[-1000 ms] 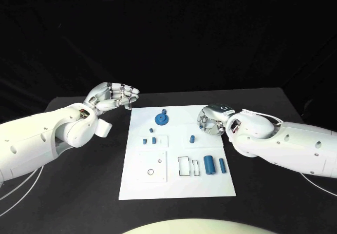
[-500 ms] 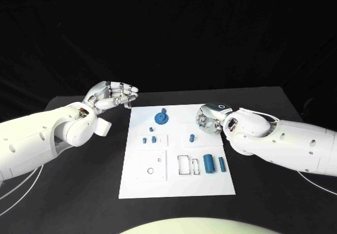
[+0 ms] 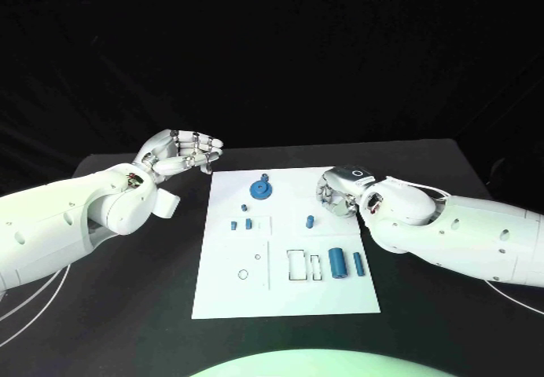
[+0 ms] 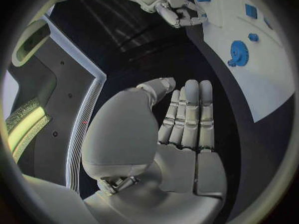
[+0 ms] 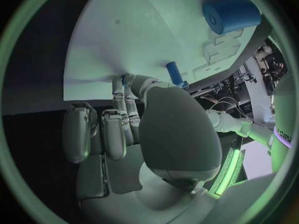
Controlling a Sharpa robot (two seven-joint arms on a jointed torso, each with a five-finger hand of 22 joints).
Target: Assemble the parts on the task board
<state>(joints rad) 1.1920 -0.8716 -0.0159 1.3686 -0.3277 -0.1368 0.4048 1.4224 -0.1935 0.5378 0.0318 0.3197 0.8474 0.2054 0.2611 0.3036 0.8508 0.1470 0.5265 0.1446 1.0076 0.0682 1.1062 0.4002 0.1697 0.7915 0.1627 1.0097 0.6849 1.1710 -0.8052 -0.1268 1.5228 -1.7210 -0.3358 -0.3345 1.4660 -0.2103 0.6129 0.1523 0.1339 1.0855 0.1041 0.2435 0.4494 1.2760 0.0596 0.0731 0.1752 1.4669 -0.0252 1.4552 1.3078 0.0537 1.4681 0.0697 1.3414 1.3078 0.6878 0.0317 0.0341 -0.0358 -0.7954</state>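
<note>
The white task board (image 3: 284, 290) lies mid-table. On it are a blue gear (image 3: 261, 190), small blue pegs (image 3: 235, 225), a short peg (image 3: 310, 223), a thick blue cylinder (image 3: 336, 263) and a slimmer one (image 3: 358, 265). My right hand (image 3: 338, 192) hovers over the board's right edge with its fingers curled. In the right wrist view a sliver of a small blue part (image 5: 126, 78) shows pinched at its fingertips, close to the short peg (image 5: 174, 73). My left hand (image 3: 181, 153) is off the board's far left corner and holds nothing. The left wrist view shows its fingers (image 4: 187, 114) stretched out.
The board has outlined recesses and small holes (image 3: 243, 275) on its near half. Black tabletop (image 3: 136, 298) surrounds it on all sides. The left wrist view shows the gear (image 4: 238, 53) and my right hand (image 4: 177, 12) beyond it.
My right arm has edged slightly toward the board's middle. The left hand and the parts on the board have not moved.
</note>
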